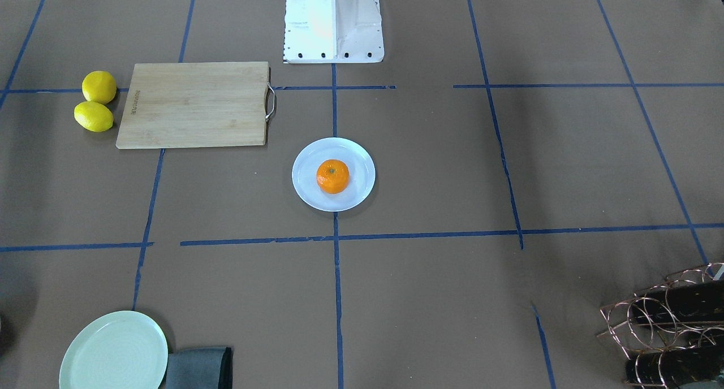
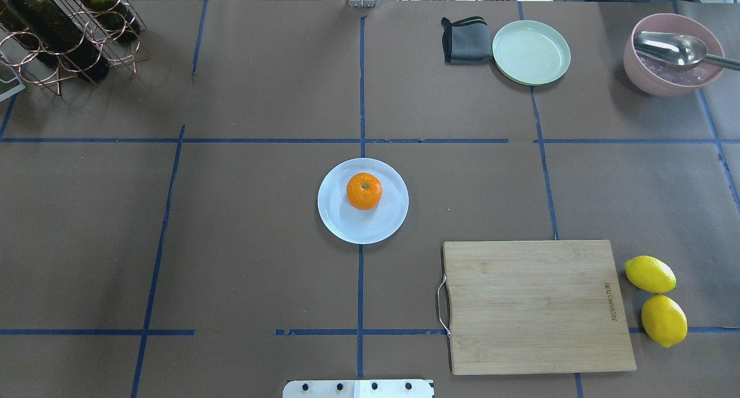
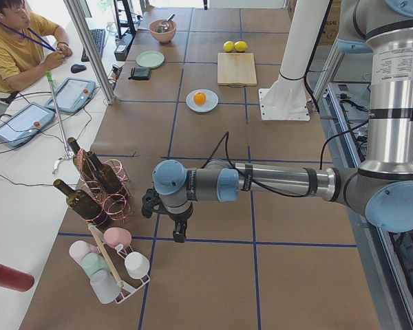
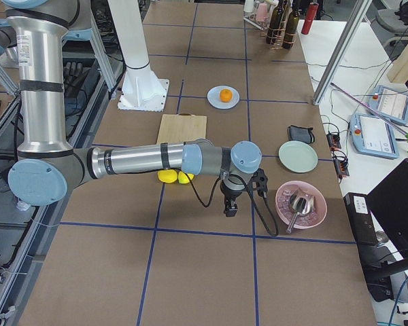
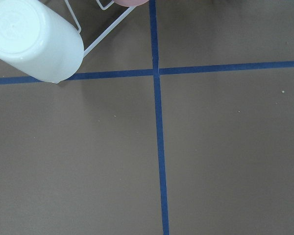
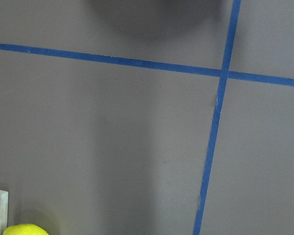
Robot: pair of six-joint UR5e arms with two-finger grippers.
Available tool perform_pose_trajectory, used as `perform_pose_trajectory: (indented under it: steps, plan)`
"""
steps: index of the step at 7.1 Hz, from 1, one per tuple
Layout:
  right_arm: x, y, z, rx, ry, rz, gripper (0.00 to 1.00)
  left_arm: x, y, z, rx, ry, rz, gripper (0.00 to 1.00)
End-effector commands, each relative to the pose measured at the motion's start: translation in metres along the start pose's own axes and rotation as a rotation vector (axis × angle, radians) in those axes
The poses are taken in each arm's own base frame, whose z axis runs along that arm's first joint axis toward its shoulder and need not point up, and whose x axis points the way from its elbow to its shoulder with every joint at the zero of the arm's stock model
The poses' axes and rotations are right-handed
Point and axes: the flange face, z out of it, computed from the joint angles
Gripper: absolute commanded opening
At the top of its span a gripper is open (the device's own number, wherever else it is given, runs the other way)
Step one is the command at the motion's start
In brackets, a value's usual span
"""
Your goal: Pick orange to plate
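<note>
The orange (image 2: pixel 364 190) rests on the pale bluish-white plate (image 2: pixel 338 216) at the table's middle, stem dimple up; it also shows as the orange (image 1: pixel 332 176) on the plate (image 1: pixel 305 191) in the front-facing view. Neither gripper is near it. The left gripper (image 3: pixel 179 232) hangs over the table's left end beside the cup rack, seen only in the left side view, so I cannot tell its state. The right gripper (image 4: pixel 230 207) hangs past the lemons near the pink bowl, seen only in the right side view; its state cannot be told either.
A bamboo cutting board (image 2: pixel 535 305) lies right of the plate, two yellow lemons (image 2: pixel 656 299) beside it. A pale green plate (image 2: pixel 531 52), grey cloth (image 2: pixel 465 39) and pink bowl with spoon (image 2: pixel 670 54) stand far right. A wine rack (image 2: pixel 63 33) stands far left, a cup rack (image 3: pixel 113 265) beyond it.
</note>
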Motion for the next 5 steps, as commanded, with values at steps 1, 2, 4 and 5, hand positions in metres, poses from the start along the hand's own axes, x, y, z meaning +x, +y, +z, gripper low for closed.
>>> perform_pose_trajectory:
  steps: [1,2,4,5]
  plan:
    - [0.0025,0.0008,0.0025,-0.005,-0.004,0.007,1.00,0.0022,-0.0006,0.0030,-0.007,0.000,0.004,1.00]
    - [0.0044,0.0004,0.0040,-0.009,-0.003,0.011,1.00,0.0022,-0.0007,0.0039,-0.008,0.000,0.005,1.00]
    - [0.0050,0.0012,0.0046,-0.011,-0.003,0.012,1.00,0.0086,-0.0024,-0.0020,0.003,0.000,0.018,1.00]
    - [0.0051,0.0018,0.0051,-0.011,-0.008,0.013,1.00,0.0111,-0.0082,-0.0036,0.009,-0.001,0.026,1.00]
